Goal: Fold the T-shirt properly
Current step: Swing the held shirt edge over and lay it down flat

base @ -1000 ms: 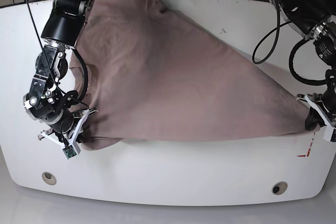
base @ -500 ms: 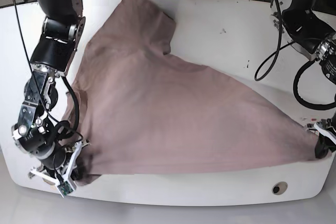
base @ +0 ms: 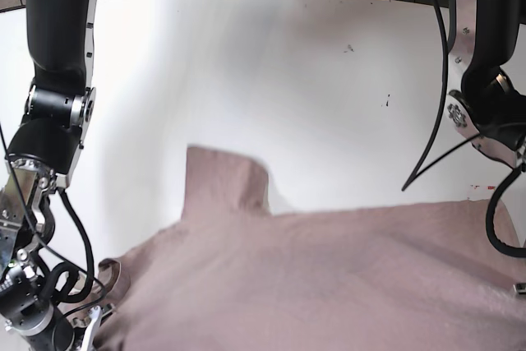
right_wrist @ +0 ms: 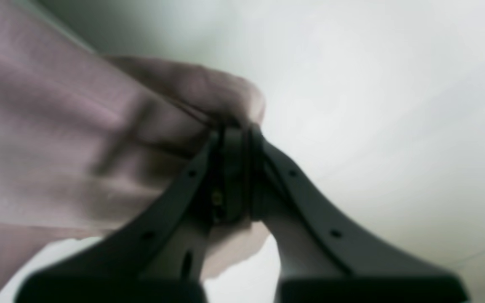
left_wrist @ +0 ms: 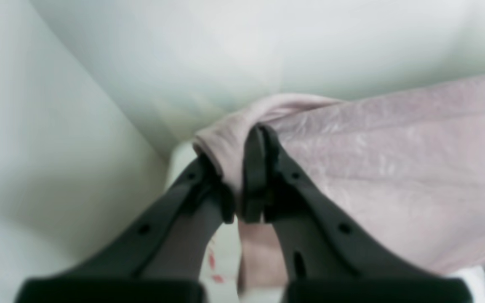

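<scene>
White tabletop (base: 329,80) filled most of the base view, with cables along the 12 o'clock edge. We saw the T-shirt (base: 329,277) stretched across the table's 6 o'clock portion, one sleeve (base: 223,182) pointing toward 12 o'clock. Our left gripper (left_wrist: 242,168) was clamped on a bunched corner of cloth, jaws nearly together; our right gripper (right_wrist: 236,160) pinched another fold (right_wrist: 209,92) just as tightly. Neither gripper showed clearly in the base view, only the arms at 3 and 9 o'clock. We judged the folding barely begun: the shirt was spread and held, with no crease yet made. No containers appeared anywhere.
</scene>
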